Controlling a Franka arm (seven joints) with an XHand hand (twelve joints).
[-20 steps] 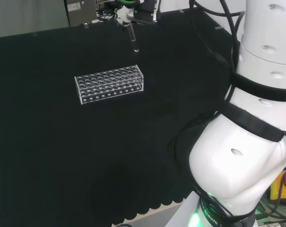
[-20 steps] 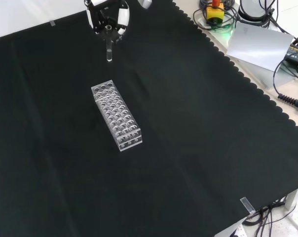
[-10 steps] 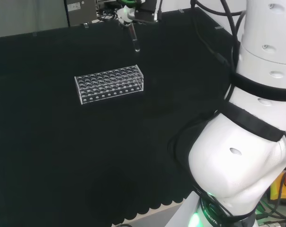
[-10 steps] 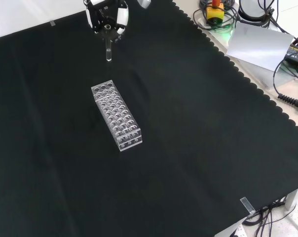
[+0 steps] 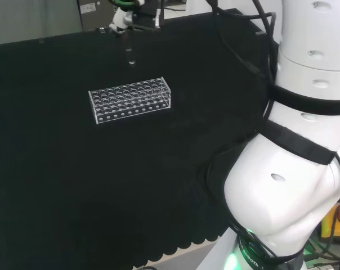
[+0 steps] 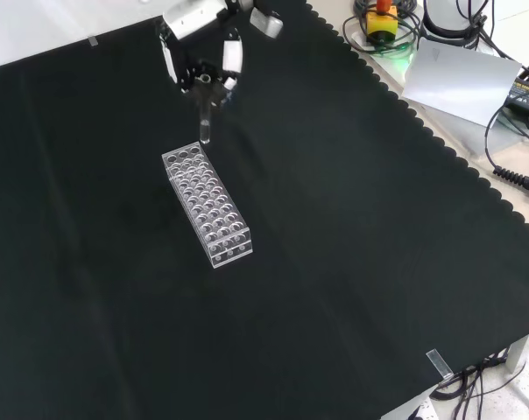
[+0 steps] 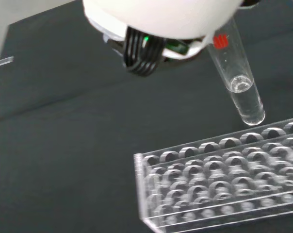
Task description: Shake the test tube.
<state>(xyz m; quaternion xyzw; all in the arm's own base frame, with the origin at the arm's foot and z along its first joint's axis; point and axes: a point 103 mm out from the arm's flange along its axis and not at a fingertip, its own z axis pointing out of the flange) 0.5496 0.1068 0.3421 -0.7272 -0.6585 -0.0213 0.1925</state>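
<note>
A clear test tube [image 5: 129, 53] hangs nearly upright in the air, its top pinched by the black and white hand [image 5: 128, 16], which is shut on it. In the front view the hand [image 6: 203, 52] holds the tube [image 6: 205, 118] just above the far end of the clear plastic rack [image 6: 207, 203]. The rack [image 5: 130, 99] lies on the black cloth with several empty holes. In the wrist view the tube [image 7: 236, 80] holds a little clear liquid at its rounded bottom and hangs close above the rack [image 7: 224, 179], under the blurred white hand [image 7: 161, 19].
The arm's own white links [image 5: 294, 169] stand at the head view's right. Beyond the cloth's scalloped edge in the front view lie a yellow box with a red button [image 6: 383, 19], a grey sheet [image 6: 457, 79] and cables [image 6: 510, 166].
The hand has carried the tube to the left in the head view and nearer in the front view, so the tube now hangs by the rack's far end. The rack has not moved.
</note>
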